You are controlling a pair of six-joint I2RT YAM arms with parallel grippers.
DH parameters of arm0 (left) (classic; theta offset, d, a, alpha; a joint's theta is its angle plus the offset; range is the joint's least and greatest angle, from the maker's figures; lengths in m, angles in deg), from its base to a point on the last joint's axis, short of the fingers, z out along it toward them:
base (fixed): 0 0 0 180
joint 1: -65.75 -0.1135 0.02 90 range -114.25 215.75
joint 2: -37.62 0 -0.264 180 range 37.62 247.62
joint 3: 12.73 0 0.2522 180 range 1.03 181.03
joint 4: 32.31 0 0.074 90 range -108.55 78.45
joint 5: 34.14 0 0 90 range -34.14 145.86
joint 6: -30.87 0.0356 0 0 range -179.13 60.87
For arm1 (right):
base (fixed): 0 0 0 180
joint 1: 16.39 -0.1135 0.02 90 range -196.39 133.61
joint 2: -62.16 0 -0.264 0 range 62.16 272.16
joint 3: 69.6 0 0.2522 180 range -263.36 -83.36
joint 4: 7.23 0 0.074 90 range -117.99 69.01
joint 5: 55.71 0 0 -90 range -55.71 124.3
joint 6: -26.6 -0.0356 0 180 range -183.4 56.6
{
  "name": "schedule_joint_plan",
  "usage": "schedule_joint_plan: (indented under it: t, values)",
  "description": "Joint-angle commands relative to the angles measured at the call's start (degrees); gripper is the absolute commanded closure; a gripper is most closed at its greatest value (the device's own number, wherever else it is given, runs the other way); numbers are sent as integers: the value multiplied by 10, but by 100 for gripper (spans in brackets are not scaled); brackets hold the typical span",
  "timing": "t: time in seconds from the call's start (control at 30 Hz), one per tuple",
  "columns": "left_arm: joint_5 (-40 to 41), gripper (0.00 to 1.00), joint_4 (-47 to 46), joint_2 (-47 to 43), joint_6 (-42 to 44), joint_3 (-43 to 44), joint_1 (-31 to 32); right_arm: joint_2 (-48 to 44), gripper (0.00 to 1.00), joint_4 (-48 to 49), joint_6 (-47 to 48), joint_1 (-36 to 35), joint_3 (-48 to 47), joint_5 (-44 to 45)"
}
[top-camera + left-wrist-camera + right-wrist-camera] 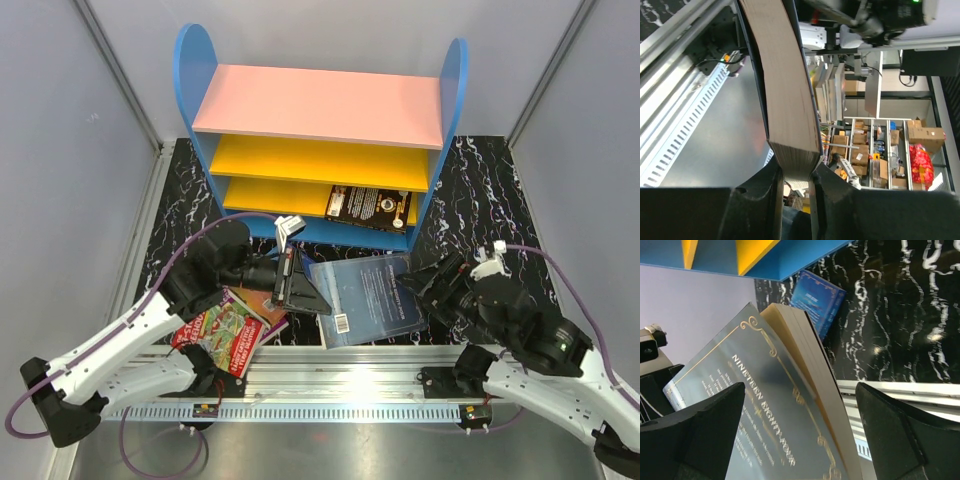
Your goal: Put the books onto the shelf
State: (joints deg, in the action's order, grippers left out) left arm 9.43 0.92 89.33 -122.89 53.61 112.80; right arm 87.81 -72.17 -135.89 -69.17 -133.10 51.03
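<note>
Clenched in left end effector [290, 278]: blue book [365, 300]; long axis pointing across at right end effector [428, 288], spread wide at far end; shelf [316, 105] just beyond.

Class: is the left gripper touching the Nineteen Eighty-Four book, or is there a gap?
Touching. Left wrist view: the left gripper clamps the book, fingers pressed against both covers.

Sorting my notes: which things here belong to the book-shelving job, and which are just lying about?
Job: blue-sided pink-and-yellow bookcase; black gold-ornamented paperback in it; glossy gold-bordered paperback in left end effector; red cartoon-covered paperback; blue paperback.
Lying about: black white-veined mat; silver slotted rail.
</note>
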Motion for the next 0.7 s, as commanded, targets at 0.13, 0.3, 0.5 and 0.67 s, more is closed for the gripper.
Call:
schedule_joint_plan:
  t: [0.13, 0.3, 0.5, 0.67]
  values:
    - [-59, 100, -162, -34, -56, 2, -5, -109, 0, 216, -40, 2, 110, -12]
    - [-65, 100, -214, -42, -86, -21, -12, -195, 5, 223, -72, 2, 153, -21]
    - [-67, 100, -263, -35, -111, -50, -13, -237, 18, 273, -93, 1, 184, -41]
    - [-67, 100, -255, -16, -90, -49, -13, -194, 39, 334, -82, 1, 181, -62]
